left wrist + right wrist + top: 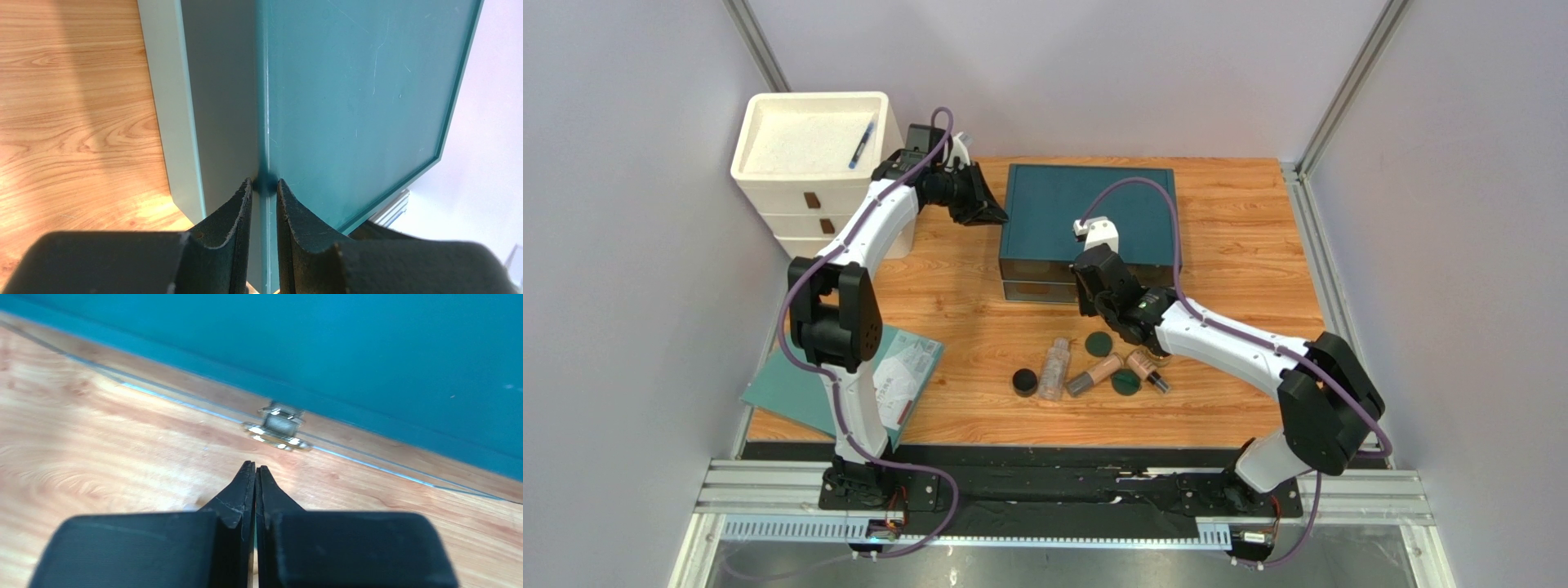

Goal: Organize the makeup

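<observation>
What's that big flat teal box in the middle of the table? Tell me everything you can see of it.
The flat rectangular teal box lies toward the back of the wooden table. Its smooth teal lid has a raised rim and faint scratches; the sides look greyish. A small metal clasp sits on the front. The left gripper pinches the lid's left edge; the shut right gripper points at the clasp without touching it.

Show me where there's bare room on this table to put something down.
Free: bare table right of the box; also between booklet and makeup. Crowded: just in front of the box, around the makeup and right gripper.
</observation>
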Controlling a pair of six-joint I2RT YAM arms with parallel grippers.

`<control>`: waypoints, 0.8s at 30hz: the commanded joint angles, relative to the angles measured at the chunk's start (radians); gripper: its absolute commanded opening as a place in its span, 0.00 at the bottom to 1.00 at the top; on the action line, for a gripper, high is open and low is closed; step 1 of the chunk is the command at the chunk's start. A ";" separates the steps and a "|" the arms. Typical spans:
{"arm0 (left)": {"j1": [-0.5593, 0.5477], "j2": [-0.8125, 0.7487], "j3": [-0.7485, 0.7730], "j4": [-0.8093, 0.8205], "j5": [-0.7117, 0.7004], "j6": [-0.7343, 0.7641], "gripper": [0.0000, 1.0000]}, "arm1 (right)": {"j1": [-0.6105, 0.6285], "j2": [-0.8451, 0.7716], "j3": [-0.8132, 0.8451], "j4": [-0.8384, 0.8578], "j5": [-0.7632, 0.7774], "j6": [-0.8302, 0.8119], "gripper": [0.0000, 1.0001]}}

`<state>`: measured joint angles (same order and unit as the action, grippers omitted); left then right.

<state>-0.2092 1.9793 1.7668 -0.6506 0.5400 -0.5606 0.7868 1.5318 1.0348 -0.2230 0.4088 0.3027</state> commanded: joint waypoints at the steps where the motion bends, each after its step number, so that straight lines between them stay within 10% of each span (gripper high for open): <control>1: -0.035 0.081 -0.024 -0.101 -0.068 0.028 0.24 | 0.015 -0.047 -0.013 -0.009 -0.009 0.018 0.00; 12: -0.036 -0.095 -0.020 -0.119 -0.164 0.114 0.42 | -0.035 0.064 0.077 -0.062 0.021 0.012 0.00; 24: -0.061 -0.260 -0.027 -0.060 -0.301 0.183 0.35 | -0.098 -0.117 -0.033 -0.095 0.110 0.090 0.00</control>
<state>-0.2543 1.7924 1.7412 -0.7391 0.2916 -0.4202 0.7254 1.4860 1.0340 -0.3183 0.4728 0.3492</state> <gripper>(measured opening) 0.395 0.002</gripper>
